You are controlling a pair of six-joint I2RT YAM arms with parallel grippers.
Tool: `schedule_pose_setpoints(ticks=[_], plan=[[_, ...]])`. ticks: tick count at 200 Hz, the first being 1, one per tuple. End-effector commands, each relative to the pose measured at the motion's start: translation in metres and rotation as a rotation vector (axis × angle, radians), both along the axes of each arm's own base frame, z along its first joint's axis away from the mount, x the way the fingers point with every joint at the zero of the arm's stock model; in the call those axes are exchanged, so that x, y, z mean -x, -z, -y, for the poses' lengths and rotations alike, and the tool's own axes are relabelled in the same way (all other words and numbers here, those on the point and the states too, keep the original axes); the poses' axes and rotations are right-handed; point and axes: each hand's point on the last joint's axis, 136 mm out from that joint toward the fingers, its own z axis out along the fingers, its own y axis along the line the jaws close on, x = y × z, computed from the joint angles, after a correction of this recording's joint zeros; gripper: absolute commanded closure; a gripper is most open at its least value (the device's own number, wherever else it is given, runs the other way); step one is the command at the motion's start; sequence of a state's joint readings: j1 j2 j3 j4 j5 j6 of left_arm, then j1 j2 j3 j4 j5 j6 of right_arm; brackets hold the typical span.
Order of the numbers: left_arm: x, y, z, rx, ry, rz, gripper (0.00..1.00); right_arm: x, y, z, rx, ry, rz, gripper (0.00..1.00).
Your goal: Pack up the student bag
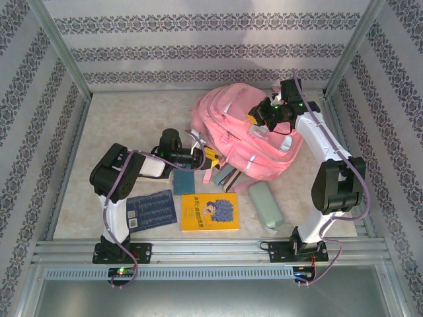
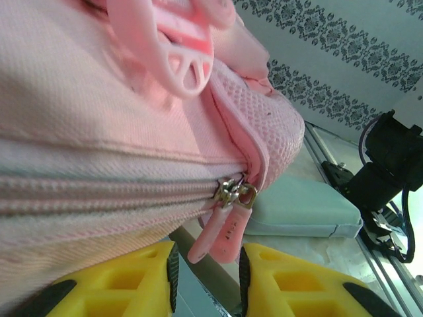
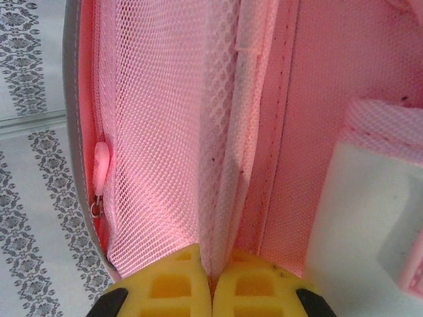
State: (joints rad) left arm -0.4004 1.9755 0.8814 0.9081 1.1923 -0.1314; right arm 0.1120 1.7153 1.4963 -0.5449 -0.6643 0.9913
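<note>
Student bag: the pink student bag (image 1: 231, 125) lies toward the back middle of the counter (image 1: 125, 125), an arm at each side.
Left hand: the left hand (image 2: 207, 264) sits at the bag's near-left edge, fingers partly spread, with a pink zipper pull (image 2: 221, 238) hanging between them.
Right hand: the right hand (image 3: 213, 277) is at the bag's far-right side, fingers pressed together on a fold of pink mesh lining (image 3: 158, 132).
Foreground: a yellow book (image 1: 209, 212), a dark blue book (image 1: 151, 209) and a pale green pencil case (image 1: 266, 203) lie in front of the bag.
</note>
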Motion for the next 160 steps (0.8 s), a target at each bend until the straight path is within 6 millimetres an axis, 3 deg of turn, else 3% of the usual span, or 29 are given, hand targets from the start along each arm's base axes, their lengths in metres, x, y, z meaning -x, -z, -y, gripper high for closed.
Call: schedule_pose_setpoints(ticks=[1,60,107,160], plan=[[0.000,0.001,0.005,0.001,0.011,0.012,0.68,-0.003,-0.058,-0.017,-0.073,-0.070,0.198,1.00],[0.014,0.004,0.016,0.013,0.055,-0.023,0.70,-0.004,-0.056,-0.016,-0.075,-0.066,0.192,1.00],[0.012,0.000,0.025,0.022,0.063,-0.018,0.70,-0.001,-0.053,-0.020,-0.078,-0.081,0.181,1.00],[0.013,-0.006,0.031,0.045,0.072,-0.017,0.76,-0.001,-0.047,-0.019,-0.066,-0.080,0.172,1.00]])
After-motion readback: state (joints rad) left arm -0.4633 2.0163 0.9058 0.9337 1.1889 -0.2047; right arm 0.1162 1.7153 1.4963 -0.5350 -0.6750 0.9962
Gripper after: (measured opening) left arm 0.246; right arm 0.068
